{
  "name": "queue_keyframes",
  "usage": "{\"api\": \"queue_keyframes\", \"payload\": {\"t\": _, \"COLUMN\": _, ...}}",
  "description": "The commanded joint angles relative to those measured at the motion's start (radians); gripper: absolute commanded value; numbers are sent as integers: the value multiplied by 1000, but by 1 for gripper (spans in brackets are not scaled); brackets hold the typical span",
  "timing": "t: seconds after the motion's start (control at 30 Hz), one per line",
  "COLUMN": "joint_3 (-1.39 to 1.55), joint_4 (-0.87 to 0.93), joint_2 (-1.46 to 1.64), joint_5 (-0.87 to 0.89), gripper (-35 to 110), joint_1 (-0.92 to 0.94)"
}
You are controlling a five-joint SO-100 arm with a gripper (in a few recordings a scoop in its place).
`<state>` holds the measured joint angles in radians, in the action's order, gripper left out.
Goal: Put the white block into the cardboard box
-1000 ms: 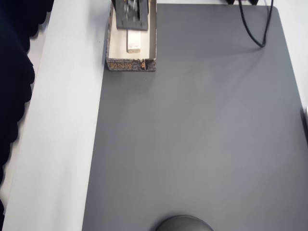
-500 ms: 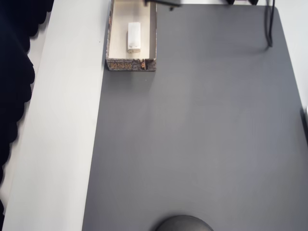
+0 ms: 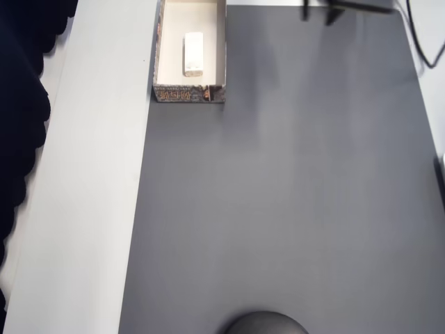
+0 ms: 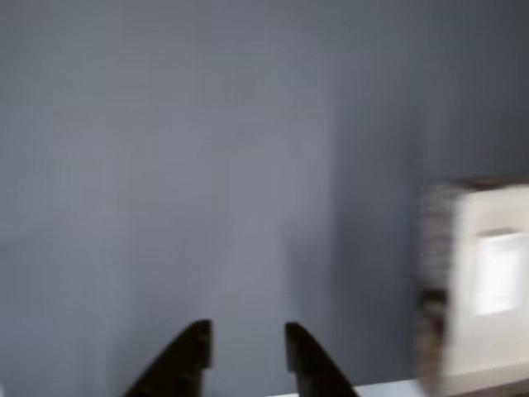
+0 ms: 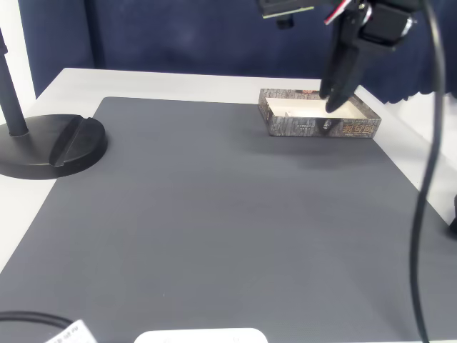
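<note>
The white block (image 3: 193, 53) lies flat inside the cardboard box (image 3: 189, 93) at the top left of the grey mat in the overhead view. Nothing touches the block. My gripper (image 3: 318, 12) is at the top edge of that view, to the right of the box. In the wrist view, which is blurred, my gripper (image 4: 248, 347) is open over bare mat. The box (image 4: 438, 289) and the block (image 4: 499, 273) sit at its right. In the fixed view my gripper (image 5: 330, 100) hangs just above the box (image 5: 314, 127).
A black round stand base (image 5: 53, 143) sits at the mat's left in the fixed view and shows at the bottom edge (image 3: 266, 323) from overhead. A black cable (image 3: 419, 38) hangs at the top right. Dark blue cloth (image 3: 21, 104) borders the white table strip (image 3: 90, 174).
My gripper has let go of the white block, lifted out of the box and swung to the right in the overhead view. The block stays in the box.
</note>
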<state>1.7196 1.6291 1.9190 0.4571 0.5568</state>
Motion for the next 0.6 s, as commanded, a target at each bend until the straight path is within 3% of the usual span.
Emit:
{"api": "queue_keyframes", "payload": {"t": 0.0, "joint_3": 81, "joint_4": 6, "joint_2": 126, "joint_5": -169, "gripper": 5, "joint_1": -141}}
{"api": "queue_keyframes", "payload": {"t": 0.57, "joint_3": 502, "joint_4": -114, "joint_2": 565, "joint_5": -517, "gripper": -2, "joint_1": -468}}
